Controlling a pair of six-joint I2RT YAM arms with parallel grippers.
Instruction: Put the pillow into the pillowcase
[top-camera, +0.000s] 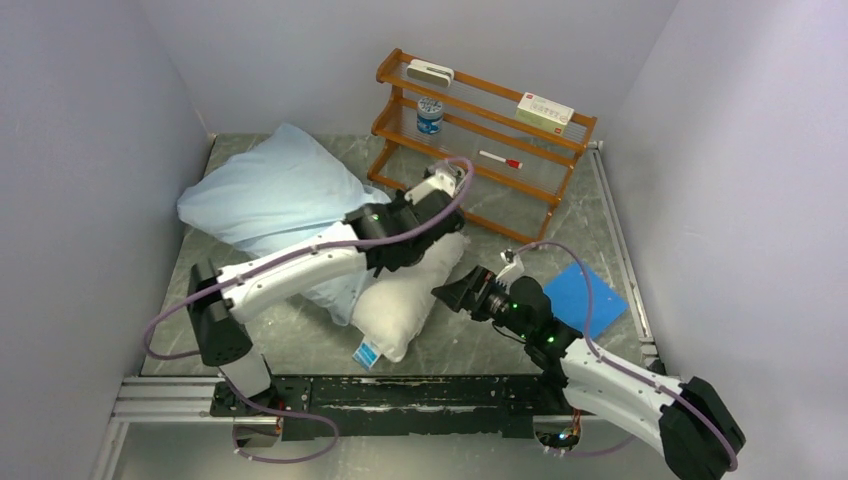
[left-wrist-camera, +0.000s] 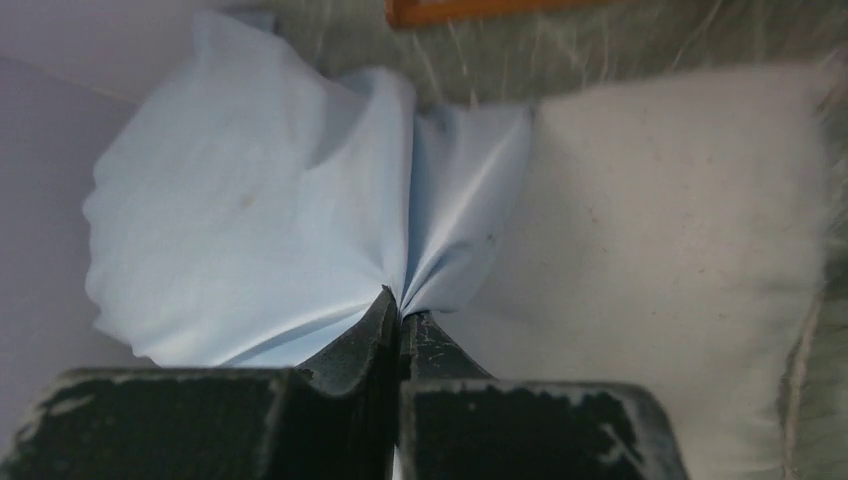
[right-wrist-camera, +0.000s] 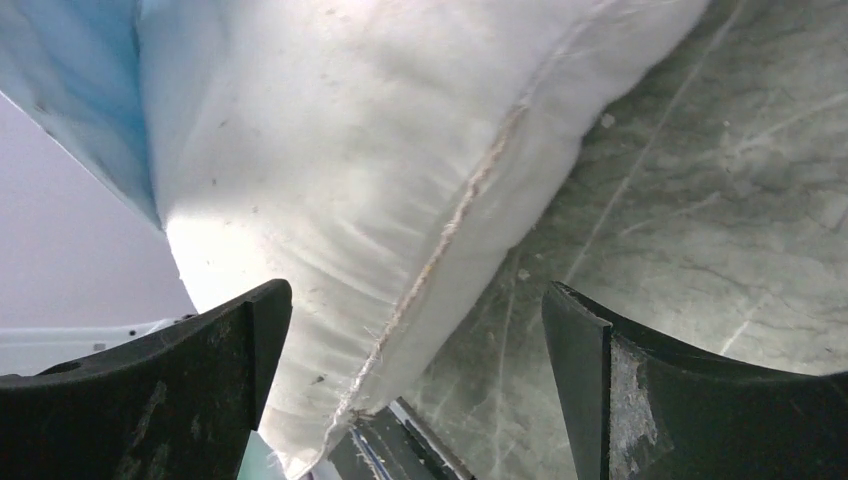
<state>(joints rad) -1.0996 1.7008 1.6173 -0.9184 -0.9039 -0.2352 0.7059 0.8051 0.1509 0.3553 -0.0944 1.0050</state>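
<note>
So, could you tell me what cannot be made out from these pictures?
- Top view: the left arm covers where the pillow meets the pillowcase, so how far it is in is hidden.
- Left wrist view: the left gripper bunches the cloth; one layer or two is unclear.
- Right wrist view: the frame cuts off the pillow's ends.
- Top view: the white box's print is too small.

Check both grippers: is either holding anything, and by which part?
Left gripper is shut on a gathered fold of the thin, wrinkled pale-blue fabric pillowcase, next to the plump off-white pillow. Right gripper is open, holding nothing.
</note>
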